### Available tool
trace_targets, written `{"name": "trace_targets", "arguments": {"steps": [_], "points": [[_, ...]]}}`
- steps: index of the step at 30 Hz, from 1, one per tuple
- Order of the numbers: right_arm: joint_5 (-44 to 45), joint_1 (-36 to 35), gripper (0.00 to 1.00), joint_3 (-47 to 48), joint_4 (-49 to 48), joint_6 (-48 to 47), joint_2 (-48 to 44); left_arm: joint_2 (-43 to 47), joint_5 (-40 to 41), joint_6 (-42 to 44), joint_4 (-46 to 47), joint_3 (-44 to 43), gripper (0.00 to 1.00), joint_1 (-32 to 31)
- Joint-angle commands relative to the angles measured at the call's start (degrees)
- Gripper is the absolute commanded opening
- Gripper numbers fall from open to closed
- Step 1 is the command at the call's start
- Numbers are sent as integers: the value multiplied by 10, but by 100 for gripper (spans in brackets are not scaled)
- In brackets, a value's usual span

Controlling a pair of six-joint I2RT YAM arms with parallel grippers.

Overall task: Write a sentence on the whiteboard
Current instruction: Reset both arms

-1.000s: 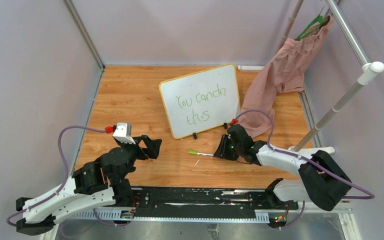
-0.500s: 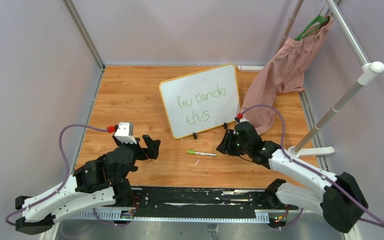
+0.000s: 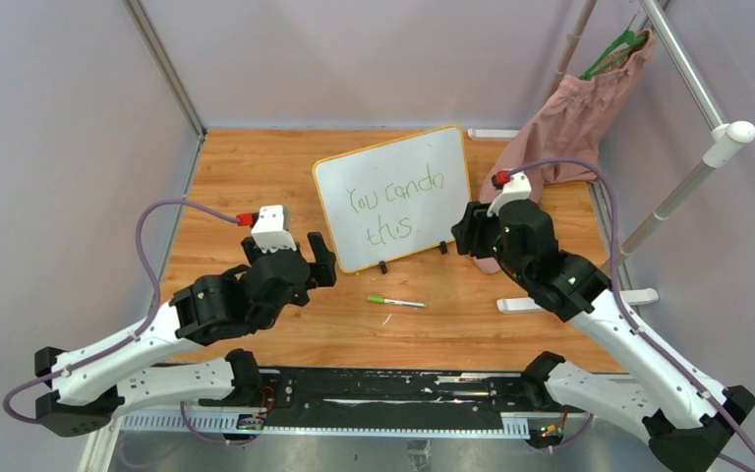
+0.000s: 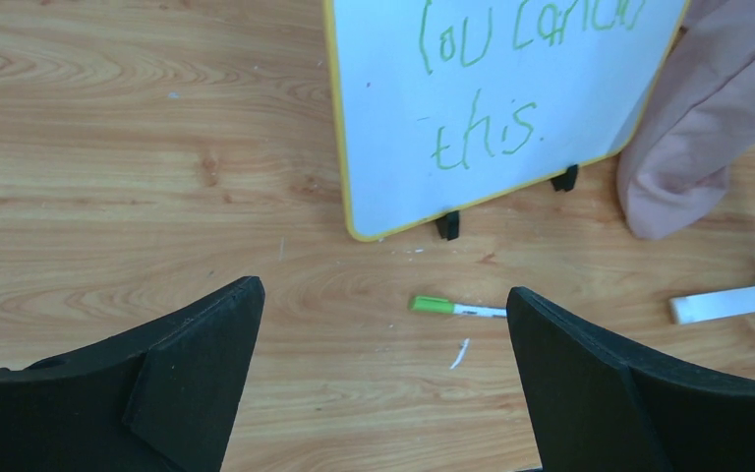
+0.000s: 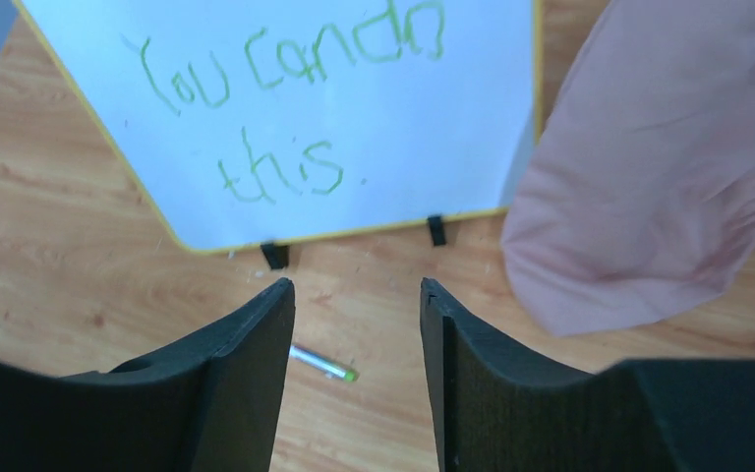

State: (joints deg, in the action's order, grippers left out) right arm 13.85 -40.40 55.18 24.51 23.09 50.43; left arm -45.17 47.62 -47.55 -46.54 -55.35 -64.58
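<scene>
**Green ink reads "You can do this" on propped whiteboard**

Wood-grain table [image 3: 246, 187] carries the scene. At left, the left arm reaches forward from its base with elbow bent. The left gripper [image 3: 319, 261] is near the board's lower left corner, its jaws spread wide and holding nothing.

The whiteboard [image 3: 433, 221], rimmed in yellow-orange, stands tilted at the middle back of the table on two black clip feet. The sentence [image 3: 395, 194] slants across it in thin green letters, "You can do" above "this". From the left wrist, the frame's top edge cuts off the upper line.

A green-capped marker [image 3: 393, 301] lies flat on the wood just in front of the board, touching neither arm.

The right arm rises in a high arch. The right gripper [image 3: 467, 228] hovers near the board's lower right corner, hiding part of the rim, jaws apart and empty. A pink garment [image 3: 551, 147] hangs from a white rack [image 3: 683, 187], its hem reaching the table beside the board; its green hanger [image 3: 614, 51] is partly hidden.
</scene>
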Motion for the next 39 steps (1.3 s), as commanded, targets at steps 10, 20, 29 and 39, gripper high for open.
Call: {"name": "trace_targets", "arguments": {"steps": [10, 20, 29, 39], "points": [[253, -67, 64, 211, 26, -105, 90, -25, 43, 69, 40, -161, 100, 1], [406, -143, 76, 255, -122, -275, 170, -181, -26, 263, 22, -310, 100, 2], [269, -122, 80, 288, -82, -286, 83, -212, 99, 415, 33, -478, 100, 2], [227, -122, 82, 182, -141, -325, -120, -77, 70, 490, 166, -387, 100, 2]]}}
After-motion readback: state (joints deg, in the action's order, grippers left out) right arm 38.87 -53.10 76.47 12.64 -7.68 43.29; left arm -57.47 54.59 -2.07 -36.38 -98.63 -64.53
